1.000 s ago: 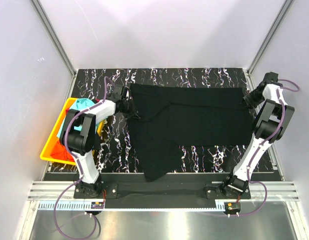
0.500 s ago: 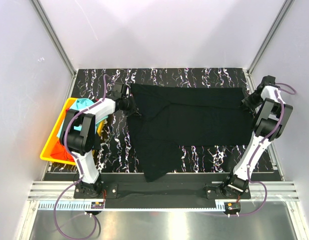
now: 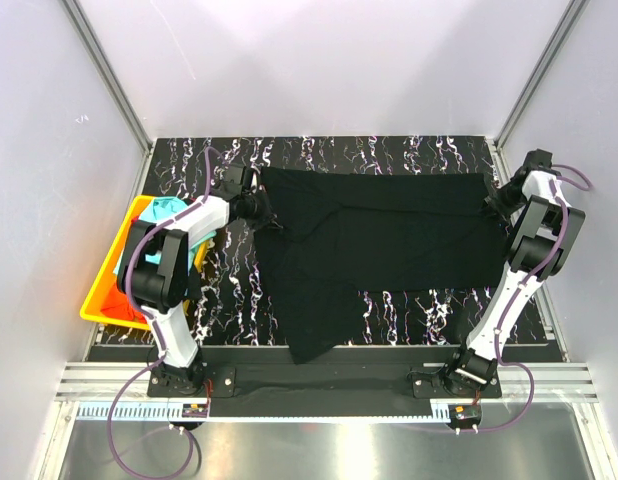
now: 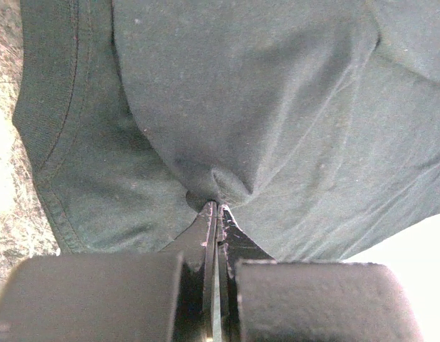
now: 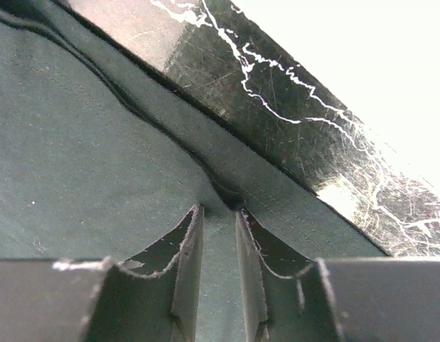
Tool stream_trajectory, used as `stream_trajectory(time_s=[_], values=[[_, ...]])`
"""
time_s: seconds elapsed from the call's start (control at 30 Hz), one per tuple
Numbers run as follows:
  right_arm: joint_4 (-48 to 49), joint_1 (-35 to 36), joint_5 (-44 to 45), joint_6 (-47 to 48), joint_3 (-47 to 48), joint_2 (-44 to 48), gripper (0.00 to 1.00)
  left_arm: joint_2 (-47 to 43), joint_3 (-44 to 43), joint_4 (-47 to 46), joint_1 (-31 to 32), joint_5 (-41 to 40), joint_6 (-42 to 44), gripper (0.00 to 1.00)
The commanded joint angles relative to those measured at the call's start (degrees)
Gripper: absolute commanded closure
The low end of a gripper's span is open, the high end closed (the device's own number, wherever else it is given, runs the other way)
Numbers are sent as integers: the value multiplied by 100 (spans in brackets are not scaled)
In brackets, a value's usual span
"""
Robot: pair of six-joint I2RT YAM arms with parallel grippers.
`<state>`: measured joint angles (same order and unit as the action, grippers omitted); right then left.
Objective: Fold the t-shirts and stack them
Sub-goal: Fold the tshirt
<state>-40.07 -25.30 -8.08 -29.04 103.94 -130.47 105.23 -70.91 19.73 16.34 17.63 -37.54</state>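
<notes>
A large black t-shirt (image 3: pixel 389 235) lies spread over the middle of the table, one part hanging toward the front edge. My left gripper (image 3: pixel 261 210) is at its left edge, shut on a pinch of black cloth (image 4: pixel 241 85); the cloth puckers at the tips of the left gripper (image 4: pixel 217 205). My right gripper (image 3: pixel 492 205) is on the shirt's right edge. In the right wrist view its jaws (image 5: pixel 218 209) stand a little apart, tips pressed on the hem (image 5: pixel 77 142) with a small ridge of cloth between them. A turquoise shirt (image 3: pixel 169 208) and an orange-red shirt (image 3: pixel 117 300) lie in the bin.
A yellow plastic bin (image 3: pixel 97 300) stands at the table's left edge beside the left arm. The black marbled tabletop (image 3: pixel 389 150) shows behind the shirt and along its right side (image 5: pixel 277 92). Grey walls and metal posts close in the table on three sides.
My right gripper has moved a little inward and down onto the shirt's right edge. My left gripper has held its pinch of cloth and barely shifted.
</notes>
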Motion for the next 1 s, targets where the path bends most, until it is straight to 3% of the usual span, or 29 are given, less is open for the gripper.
stream_trajectory(time_s=[0.0, 0.07, 0.13, 0.2, 0.4, 0.63, 0.7, 0.8, 0.97], values=[[149, -142, 43, -93, 232, -154, 61, -345, -239, -118, 10, 57, -17, 100], [140, -159, 43, -102, 241, -171, 59, -354, -247, -109, 1, 39, -17, 100], [149, -168, -18, -120, 258, -241, 64, -354, -265, -101, 10, 48, -17, 100], [140, -168, -54, -120, 293, -268, 79, -354, -265, -101, 10, 30, -17, 100], [140, -168, -19, -94, 399, -215, 97, -407, -344, -92, 10, 4, 18, 100], [131, -168, -45, 47, 416, 83, 95, -486, -660, -92, 10, -110, 54, 100], [123, -168, -97, 82, 434, 57, 90, -460, -713, -83, 10, -110, 54, 100], [96, -168, -106, 91, 443, -22, 74, -477, -678, -83, 19, -102, 10, 100], [88, -168, -63, 153, 574, -189, 80, -591, -582, -92, 10, -145, 19, 100]])
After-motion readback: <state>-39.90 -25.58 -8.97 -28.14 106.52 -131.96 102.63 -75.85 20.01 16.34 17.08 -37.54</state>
